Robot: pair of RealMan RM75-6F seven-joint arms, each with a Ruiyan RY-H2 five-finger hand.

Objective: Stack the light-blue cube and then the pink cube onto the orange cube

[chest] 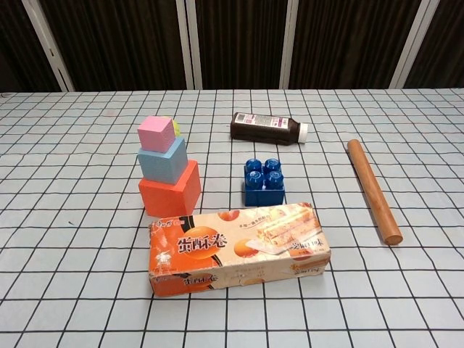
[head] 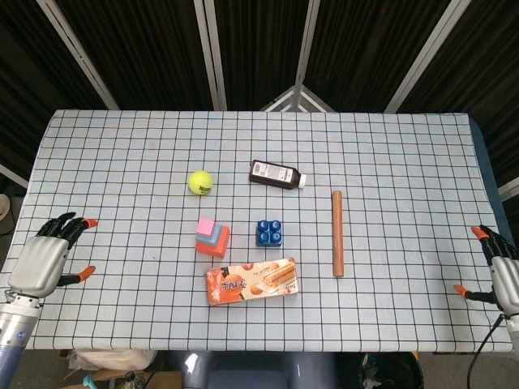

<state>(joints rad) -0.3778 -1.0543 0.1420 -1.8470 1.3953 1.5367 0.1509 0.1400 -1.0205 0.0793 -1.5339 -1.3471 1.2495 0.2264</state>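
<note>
Far out at the table's left edge, the left hand hovers with fingers spread, holding nothing. Centrally, the pink cube tops the blue cube on the orange cube (slightly askew). The right hand, likewise splayed and empty, sits at the right edge.

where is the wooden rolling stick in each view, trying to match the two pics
Head view: the long brown wooden cylinder stick lies right of centre, running up and down the picture.
Chest view: the same stick lies at the right, slanting from upper left to lower right.
Shared landmark: the dark blue studded plastic brick sits to its left in both views.
</note>
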